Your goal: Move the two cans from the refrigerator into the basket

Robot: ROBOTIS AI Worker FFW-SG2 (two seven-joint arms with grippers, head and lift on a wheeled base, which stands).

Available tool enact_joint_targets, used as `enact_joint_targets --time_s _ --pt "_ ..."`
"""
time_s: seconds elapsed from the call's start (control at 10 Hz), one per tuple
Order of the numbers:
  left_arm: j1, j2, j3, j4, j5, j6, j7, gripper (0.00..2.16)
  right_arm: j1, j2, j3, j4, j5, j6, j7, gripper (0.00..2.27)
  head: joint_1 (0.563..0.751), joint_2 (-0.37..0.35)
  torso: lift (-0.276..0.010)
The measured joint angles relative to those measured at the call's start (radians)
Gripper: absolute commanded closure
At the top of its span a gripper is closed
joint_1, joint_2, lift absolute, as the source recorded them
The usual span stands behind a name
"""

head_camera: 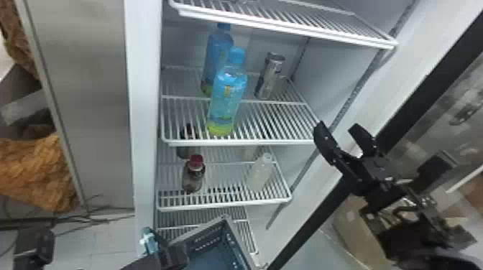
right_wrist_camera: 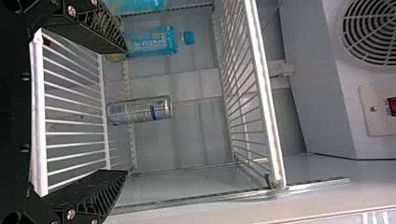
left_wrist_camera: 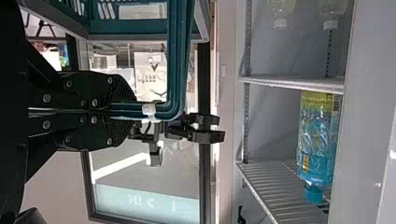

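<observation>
The left hand (head_camera: 167,253) is at seven o'clock in the head view; in the left wrist view it (left_wrist_camera: 131,111) is clenched on the teal plastic handle (left_wrist_camera: 175,56) of the teal basket with a grey rim (head_camera: 201,228), which sits at six o'clock in the head view. The right hand (head_camera: 337,132), at three o'clock, is released, its two black fingers spread apart beside the open front of the white refrigerator (head_camera: 143,115). A silver metal can (head_camera: 268,77) stands at one o'clock, toward the back of a white wire shelf (head_camera: 240,142); in the right wrist view it is beyond the parted fingers, touched by neither. On that same shelf, at its left, a clear blue bottle with yellow-green at the bottom (head_camera: 228,97) stands in front of a similar blue bottle (head_camera: 217,48). On the wire shelf below (head_camera: 222,205), a dark bottle with a red cap (head_camera: 194,176) stands at eight o'clock and a pale translucent bottle (head_camera: 259,174) at five o'clock. The right wrist view also shows a round fan grille (right_wrist_camera: 371,30) and a red switch (right_wrist_camera: 392,106) in the refrigerator. Orange-brown cloth (head_camera: 36,172) lies outside it at nine o'clock.
</observation>
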Motion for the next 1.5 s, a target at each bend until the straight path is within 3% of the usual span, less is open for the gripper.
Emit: enact_joint_targets --time_s 0.4,1.0,1.5 --pt "-0.009 0.002 -0.003 0.000 0.003 -0.005 0.003 1.20 -0.128 -0.004 0.024 0.093 0.081 0.049 -0.006 0.12 0.695 -0.350 -0.035" --pt "-0.008 0.005 -0.006 0.005 0.005 -0.008 0.003 1.20 -0.338 -0.035 0.158 0.323 0.112 0.021 -0.047 0.12 0.695 -0.350 -0.035" --pt "-0.006 0.005 -0.008 0.010 0.005 -0.009 0.003 1.20 -0.504 -0.050 0.191 0.516 0.162 0.018 -0.067 0.12 0.695 -0.350 -0.035"
